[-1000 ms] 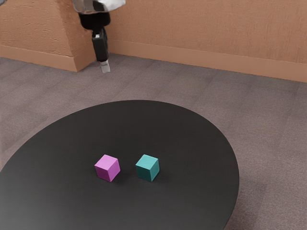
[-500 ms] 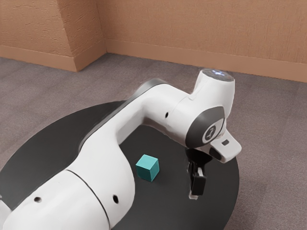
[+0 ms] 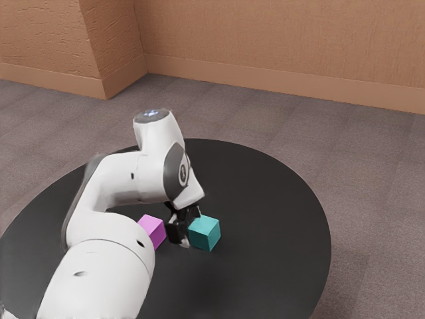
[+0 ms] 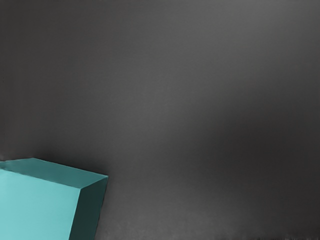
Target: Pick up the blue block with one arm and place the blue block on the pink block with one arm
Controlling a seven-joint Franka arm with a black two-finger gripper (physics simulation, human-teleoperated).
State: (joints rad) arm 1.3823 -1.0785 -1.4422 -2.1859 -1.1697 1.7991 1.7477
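A tan wall [image 3: 279,33] and grey carpet [image 3: 372,153] surround a round black tabletop [image 3: 279,199], on which the blue block [image 3: 204,233], really more teal in tone, sits flat near the middle. The pink block [image 3: 154,230] lies just beside it toward the exterior view's left, partly hidden behind the arm. The gripper [image 3: 179,234] hangs low in the gap between the two blocks, close against the blue one's near side rather than over it. In the wrist view the blue block [image 4: 40,205] sits off to one corner over bare tabletop [image 4: 200,100]. Whether the gripper is spread or closed cannot be told, since it is dark against the dark surface. The block looks like a small, rigid, light cube with smooth flat faces, so it should take a firm pinch across two opposite side faces, centred to avoid twisting. The pink block's closeness is the main obstacle, as it leaves little room on that side.
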